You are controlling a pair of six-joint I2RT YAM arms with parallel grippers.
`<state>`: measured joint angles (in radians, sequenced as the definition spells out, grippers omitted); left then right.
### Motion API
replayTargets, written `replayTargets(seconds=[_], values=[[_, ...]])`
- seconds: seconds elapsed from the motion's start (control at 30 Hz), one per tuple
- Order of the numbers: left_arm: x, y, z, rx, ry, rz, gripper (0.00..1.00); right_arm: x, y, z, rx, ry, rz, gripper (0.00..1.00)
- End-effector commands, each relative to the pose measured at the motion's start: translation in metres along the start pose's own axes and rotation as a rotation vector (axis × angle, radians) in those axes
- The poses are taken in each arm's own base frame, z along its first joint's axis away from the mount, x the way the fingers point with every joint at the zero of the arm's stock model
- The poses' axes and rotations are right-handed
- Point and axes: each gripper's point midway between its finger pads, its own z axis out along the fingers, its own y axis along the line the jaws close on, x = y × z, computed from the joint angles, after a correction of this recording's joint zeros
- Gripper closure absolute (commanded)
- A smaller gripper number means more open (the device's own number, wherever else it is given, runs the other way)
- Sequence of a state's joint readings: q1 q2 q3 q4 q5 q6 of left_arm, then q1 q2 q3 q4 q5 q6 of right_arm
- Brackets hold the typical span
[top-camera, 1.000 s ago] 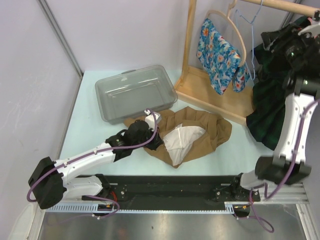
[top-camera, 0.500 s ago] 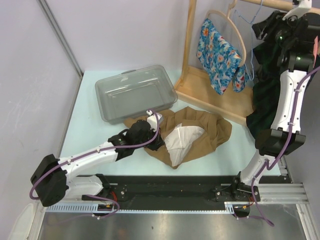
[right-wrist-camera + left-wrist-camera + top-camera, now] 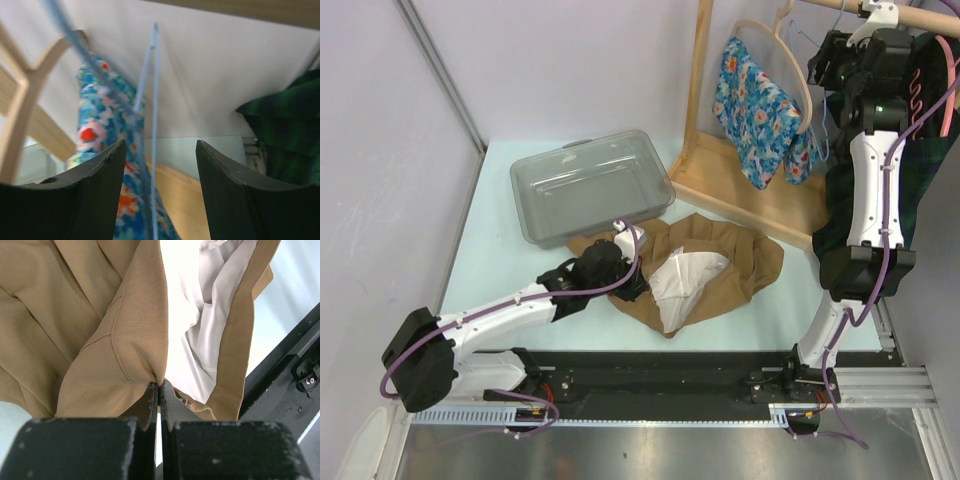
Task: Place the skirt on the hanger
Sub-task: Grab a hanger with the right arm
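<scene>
The tan skirt [image 3: 740, 262] with white lining [image 3: 685, 275] lies crumpled on the table in the top view. My left gripper [image 3: 632, 285] is at its left edge. In the left wrist view that gripper [image 3: 160, 387] is shut on a fold of the skirt [image 3: 115, 330] next to the lining [image 3: 200, 305]. High at the rail, my right gripper [image 3: 823, 62] stands open by an empty blue wire hanger [image 3: 823, 130]. In the right wrist view the hanger's wire [image 3: 154, 100] runs through the gap of the open gripper [image 3: 160, 150], and no finger is closed on it.
A grey plastic bin [image 3: 590, 185] sits at the back left. The wooden rack [image 3: 698, 90] carries a wooden hanger [image 3: 795, 70] with a blue floral garment [image 3: 755, 100]. A dark green plaid garment [image 3: 920, 170] hangs at the right, behind my right arm.
My right arm has come down and swung left, from the plaid garment to the blue wire hanger at the rail. The left gripper stays shut on the skirt, barely moved.
</scene>
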<state>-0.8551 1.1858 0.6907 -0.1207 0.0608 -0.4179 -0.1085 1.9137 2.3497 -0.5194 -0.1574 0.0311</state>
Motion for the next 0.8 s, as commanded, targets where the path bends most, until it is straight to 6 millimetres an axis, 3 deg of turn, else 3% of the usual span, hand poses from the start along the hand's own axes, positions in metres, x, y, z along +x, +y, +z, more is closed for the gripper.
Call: replayTargets(seconds=[0.0, 0.13, 0.2, 0.23, 0.33, 0.67, 0.77], values=[[-0.019, -0.011, -0.001, 0.039, -0.047, -0.006, 1.0, -0.022, -0.016, -0.002, 0.086, -0.067, -0.035, 0.37], [-0.019, -0.012, -0.001, 0.042, -0.044, -0.003, 1.0, -0.017, -0.012, 0.006, 0.068, -0.063, -0.034, 0.53], [-0.019, -0.011, -0.001, 0.038, -0.043, -0.004, 1.0, -0.018, -0.008, 0.008, 0.057, -0.067, -0.036, 0.68], [-0.019, -0.011, -0.001, 0.038, -0.043, -0.004, 1.0, -0.018, -0.007, 0.009, 0.055, -0.068, -0.036, 0.81], [-0.02, -0.009, -0.001, 0.027, -0.044, -0.008, 1.0, -0.024, -0.003, 0.005, 0.056, -0.083, -0.038, 1.0], [-0.02, -0.001, -0.002, -0.023, -0.046, -0.028, 1.0, -0.089, 0.009, -0.046, 0.06, -0.237, -0.082, 1.0], [-0.02, 0.0, -0.002, -0.03, -0.043, -0.029, 1.0, -0.098, 0.01, -0.056, 0.064, -0.258, -0.082, 1.0]])
